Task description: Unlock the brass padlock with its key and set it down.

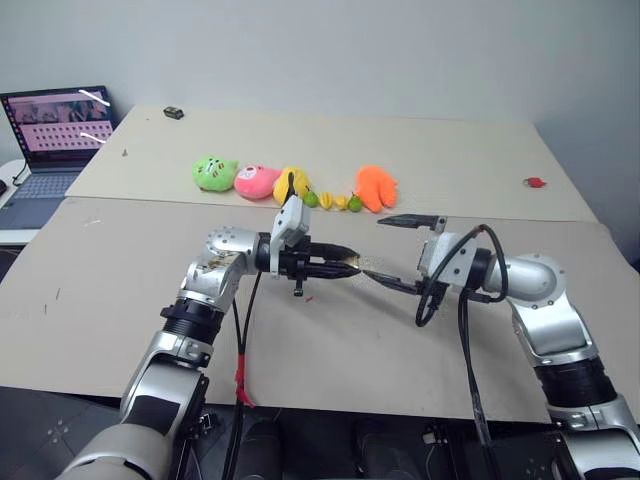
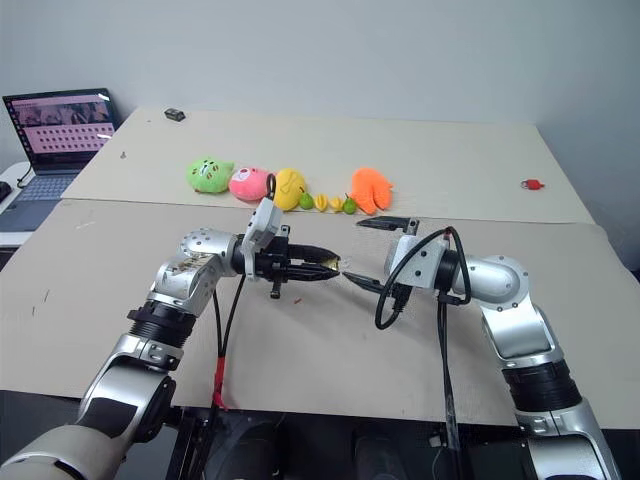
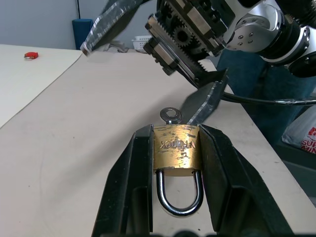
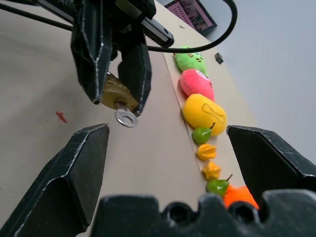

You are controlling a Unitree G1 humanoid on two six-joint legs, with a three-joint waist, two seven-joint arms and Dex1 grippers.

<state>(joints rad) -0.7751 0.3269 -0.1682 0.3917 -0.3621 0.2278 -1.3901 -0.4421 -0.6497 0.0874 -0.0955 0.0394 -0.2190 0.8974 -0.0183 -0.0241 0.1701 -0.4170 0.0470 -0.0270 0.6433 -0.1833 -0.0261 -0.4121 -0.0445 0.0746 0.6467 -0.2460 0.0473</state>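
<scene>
The small brass padlock [image 3: 177, 154], its scuffed yellow-gold body carrying a thin silvery shackle loop, is held above the pale brown cardboard-covered table [image 1: 120, 290], pinched on its two sides between the black fingers of the left gripper [image 3: 176, 197]. The shackle points back toward that gripper's wrist, and it looks seated in the body. A small silver key [image 3: 171, 115] with a round holed head sticks out of the padlock's far face, toward the right gripper [image 4: 168, 148].

The left gripper is clamped on the padlock and points level toward the robot's right. The right gripper faces it from just beside, with its two black fingers spread wide apart; one finger [image 3: 205, 101] reaches close to the key's head, though contact cannot be told.

Farther back on the table lies a row of soft toys: a green plush [image 1: 215, 173], a pink plush [image 1: 257, 181], a yellow plush [image 1: 291, 184], a few small green and yellow toy fruits [image 1: 333, 201], and an orange plush [image 1: 375, 188]. A small red object [image 1: 534, 182] sits near the right edge, a small dark object [image 1: 173, 113] near the back, and an open laptop [image 1: 55, 135] stands off to the left.
</scene>
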